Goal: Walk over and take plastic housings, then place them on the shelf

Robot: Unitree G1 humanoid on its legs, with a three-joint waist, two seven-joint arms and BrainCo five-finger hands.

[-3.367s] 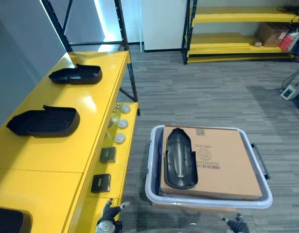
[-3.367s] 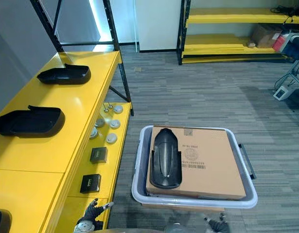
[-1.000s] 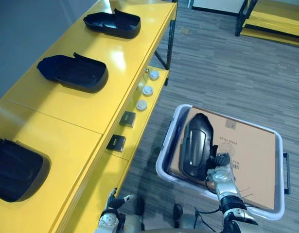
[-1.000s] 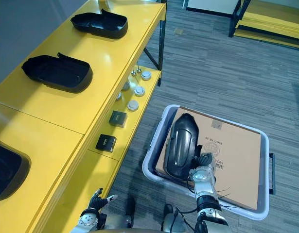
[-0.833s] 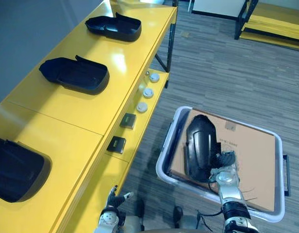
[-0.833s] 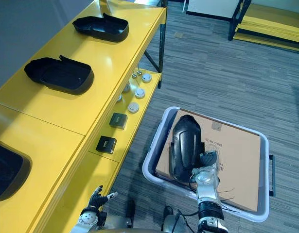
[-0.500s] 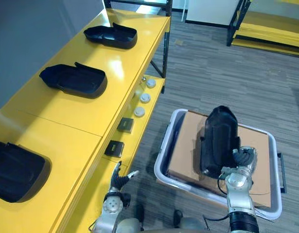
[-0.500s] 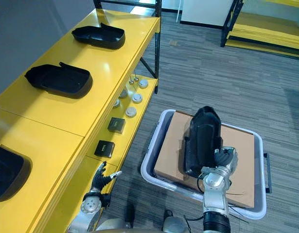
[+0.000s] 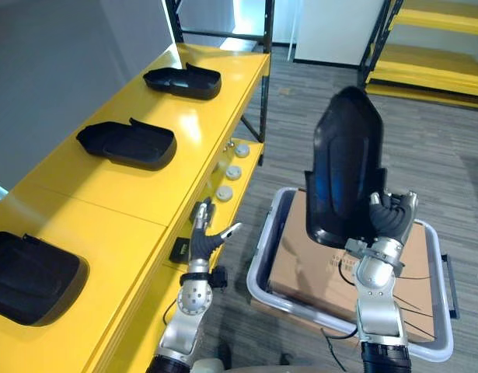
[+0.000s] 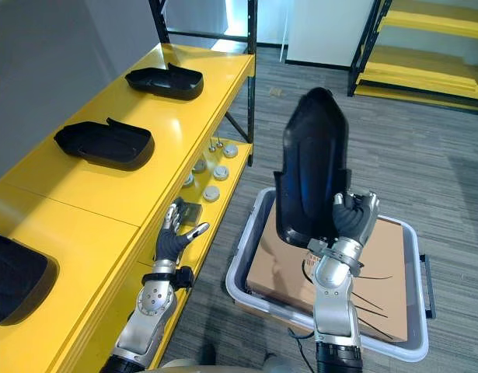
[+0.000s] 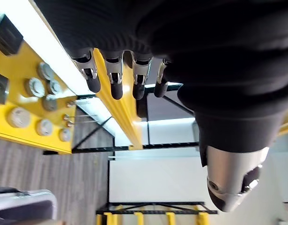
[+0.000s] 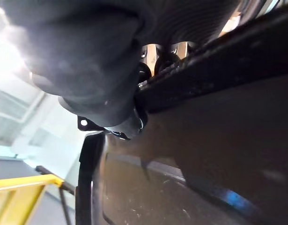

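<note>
Yellow shelf (image 9: 137,194): three shelved housings (image 9: 128,143) lie hollow side up. Grey bin (image 9: 261,264) beside it. Plastic housing (image 9: 346,171): glossy black elongated shell, rounded top, upright above bin. Right hand (image 9: 390,221) curled round its lower end. Left hand (image 9: 204,241) empty, fingers spread.

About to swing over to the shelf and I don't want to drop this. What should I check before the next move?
1. Grip: right hand curled round the lower end of the black housing: ok.
2. Housing held upright above the grey bin and cardboard box: ok.
3. Bare spot on the yellow shelf between the middle housing and the nearest housing: ok.
4. Left hand open and empty, by the shelf's lower level: ok.
5. Grip firmness: cannot tell.
</note>
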